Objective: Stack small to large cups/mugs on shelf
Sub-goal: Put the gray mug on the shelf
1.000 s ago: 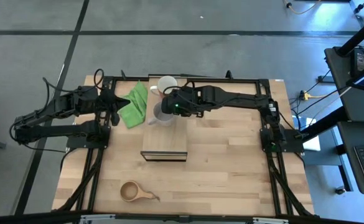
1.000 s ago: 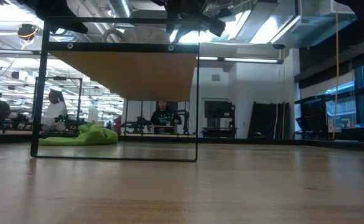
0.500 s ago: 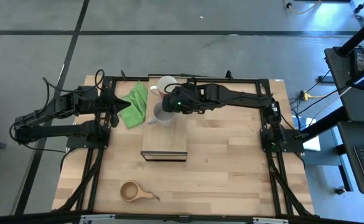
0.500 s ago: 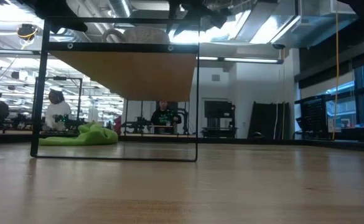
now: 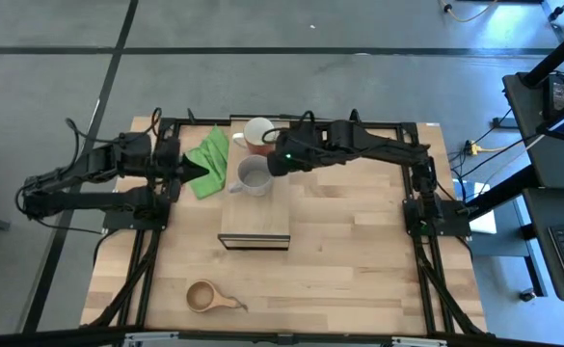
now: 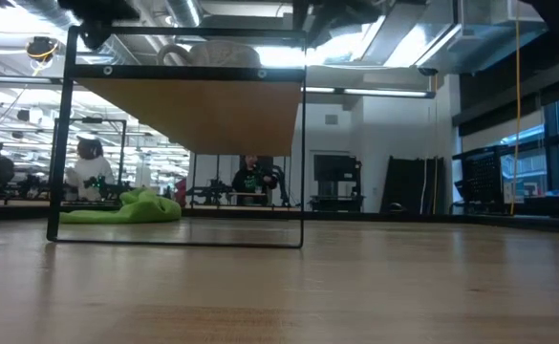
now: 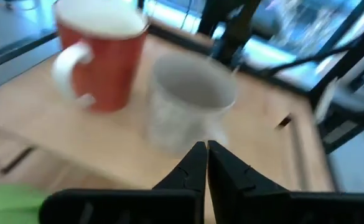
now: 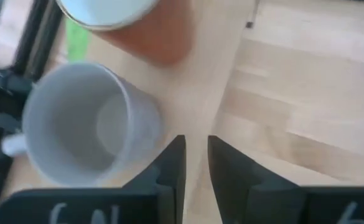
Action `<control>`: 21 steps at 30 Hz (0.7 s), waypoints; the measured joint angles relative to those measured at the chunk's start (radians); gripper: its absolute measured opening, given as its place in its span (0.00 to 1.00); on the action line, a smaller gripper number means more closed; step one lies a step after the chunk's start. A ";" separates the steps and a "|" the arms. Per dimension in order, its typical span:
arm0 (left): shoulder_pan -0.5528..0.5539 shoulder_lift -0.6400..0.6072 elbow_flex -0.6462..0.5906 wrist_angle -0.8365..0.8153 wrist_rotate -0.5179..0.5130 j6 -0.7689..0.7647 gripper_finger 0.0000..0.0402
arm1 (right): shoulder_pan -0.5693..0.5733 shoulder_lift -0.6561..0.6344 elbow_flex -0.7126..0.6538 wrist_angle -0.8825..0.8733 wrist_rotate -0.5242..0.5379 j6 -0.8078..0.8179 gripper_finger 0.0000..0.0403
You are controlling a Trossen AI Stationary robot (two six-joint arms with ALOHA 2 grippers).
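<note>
The grey mug stands upright on the far end of the light-wood shelf, handle toward the table's left. The red mug, white inside, stands upright just beyond it toward the far edge. The small brown wooden cup sits on the table near the front edge. My right gripper hovers beside the grey mug's right side, slightly open and empty; the right wrist view shows the grey mug off to one side of it. My left gripper is shut, its tips pointing at the grey mug from the left.
A crumpled green cloth lies at the far left, under my left gripper. The shelf is raised on a thin black frame. There is bare table to the right of the shelf and between the shelf and the wooden cup. People show in the room beyond the table.
My right gripper has drawn back from over the grey mug toward the table's right and far side, leaving the mug standing on the shelf. My left gripper has moved toward the right, closer to the grey mug.
</note>
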 joint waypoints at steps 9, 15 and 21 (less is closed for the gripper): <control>-0.231 0.025 0.000 0.158 0.001 -0.221 0.00 | 0.000 -0.017 0.000 -0.014 -0.013 -0.186 0.17; -0.408 0.097 0.000 0.164 -0.153 -0.305 0.00 | 0.000 -0.022 0.000 -0.019 -0.010 -0.259 0.17; -0.539 0.237 0.000 0.174 -0.330 -0.324 0.00 | 0.000 -0.023 0.000 -0.020 -0.010 -0.275 0.17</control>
